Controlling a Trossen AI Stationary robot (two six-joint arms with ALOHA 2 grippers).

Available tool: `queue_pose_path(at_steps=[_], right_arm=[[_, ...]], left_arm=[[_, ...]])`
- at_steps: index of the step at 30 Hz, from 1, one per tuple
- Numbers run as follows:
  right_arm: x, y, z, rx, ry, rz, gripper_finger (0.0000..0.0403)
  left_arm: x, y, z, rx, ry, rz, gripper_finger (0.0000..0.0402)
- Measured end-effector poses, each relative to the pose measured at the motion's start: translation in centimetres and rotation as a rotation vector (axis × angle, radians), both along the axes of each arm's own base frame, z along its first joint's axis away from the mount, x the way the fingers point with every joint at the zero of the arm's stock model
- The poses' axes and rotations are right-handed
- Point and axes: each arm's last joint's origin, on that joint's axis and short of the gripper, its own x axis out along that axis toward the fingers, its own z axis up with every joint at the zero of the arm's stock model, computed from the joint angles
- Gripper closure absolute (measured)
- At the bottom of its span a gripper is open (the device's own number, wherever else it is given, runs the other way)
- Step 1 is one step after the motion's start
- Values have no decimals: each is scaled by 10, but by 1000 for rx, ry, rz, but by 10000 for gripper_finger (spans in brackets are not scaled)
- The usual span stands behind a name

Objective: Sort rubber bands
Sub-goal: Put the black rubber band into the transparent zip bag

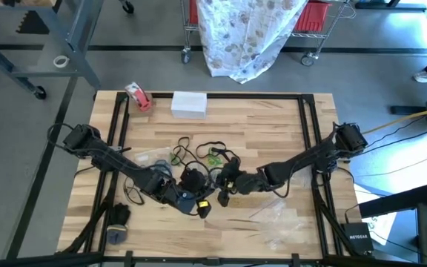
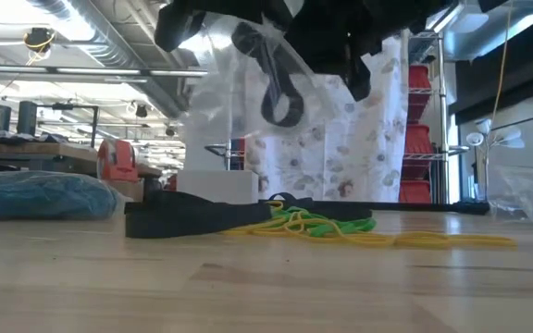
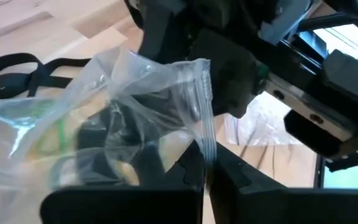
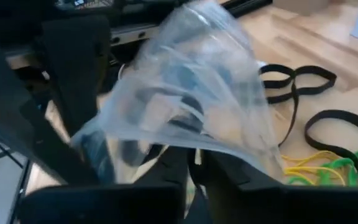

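Note:
Both grippers meet over the table's near middle and share one clear plastic bag [image 3: 135, 93]. My left gripper [image 3: 205, 180] is shut on it, and my right gripper [image 4: 194, 168] is opening. In the low view the bag [image 2: 276, 65] hangs lifted with black rubber bands [image 2: 280, 92] inside. Loose black bands [image 1: 199, 148], green bands [image 1: 214, 156] and yellow bands [image 2: 433, 240] lie flat on the wood just beyond the grippers. Black bands [image 4: 297, 78] and green-yellow ones [image 4: 334, 168] also show in the right wrist view. My left gripper pinches the bag's zip-strip edge [image 3: 207, 134] between its two shut fingers. The bag is lifted clear of the table and bulges away from the fingers. My right gripper has the bag's rim [image 4: 191, 146] between its slightly open fingers, opposite my left gripper. The film billows up past the fingers, off the table.
A red-and-white tape roll [image 1: 138, 96] and a white box [image 1: 189, 104] sit at the far edge. Another clear bag [image 1: 280, 222] lies near right. A blue heap [image 1: 116, 233] rests near left. Black frame rails [image 1: 311, 126] run along both table sides.

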Motion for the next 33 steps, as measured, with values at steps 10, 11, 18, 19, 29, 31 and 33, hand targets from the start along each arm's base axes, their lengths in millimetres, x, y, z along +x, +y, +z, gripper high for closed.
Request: queue_pose_path(at_steps=[10,11,18,19,29,31,33], right_arm=[[-18,6,19,-155,59,122,242],[-21,7,22,-169,57,134,236],[-41,7,32,-272,156,153,224],[-44,5,31,-291,183,138,224],[-47,-24,1,-305,422,4,224],[-43,-24,-3,-279,409,21,224],[-37,-21,-5,-264,381,58,224]], left_arm=[[-10,4,-9,27,124,35,400],[-11,4,-10,28,129,37,400],[-20,8,-7,51,189,44,400],[-24,10,-5,47,202,55,400],[-65,21,45,-35,216,-84,400],[-70,27,54,-85,229,-138,400],[-74,31,62,-139,241,-242,400]])
